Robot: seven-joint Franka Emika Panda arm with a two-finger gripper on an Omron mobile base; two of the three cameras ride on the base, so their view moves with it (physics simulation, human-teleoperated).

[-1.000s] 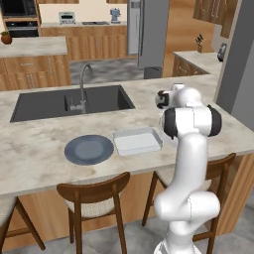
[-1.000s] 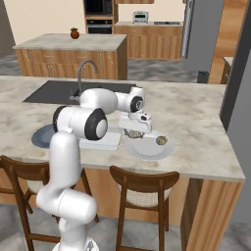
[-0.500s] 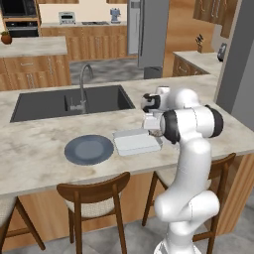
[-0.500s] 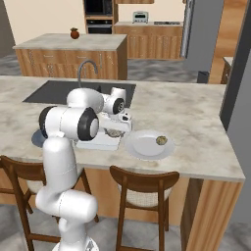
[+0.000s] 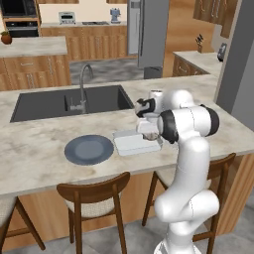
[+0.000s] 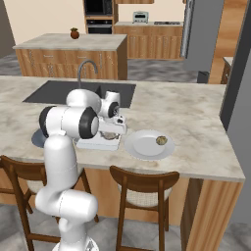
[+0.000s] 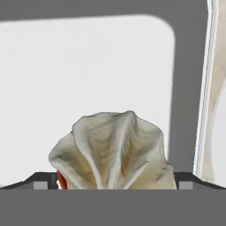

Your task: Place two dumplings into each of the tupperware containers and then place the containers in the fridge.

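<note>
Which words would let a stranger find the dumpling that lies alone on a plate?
Start at the long marble counter in front of the sink. To the right of the arm stands a round whitish plate. The small tan dumpling sits near its right rim, the one thing on that plate.

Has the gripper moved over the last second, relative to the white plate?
Yes. In the right base view the gripper has swung left, away from the white plate, and now hangs over the tupperware container.
</note>
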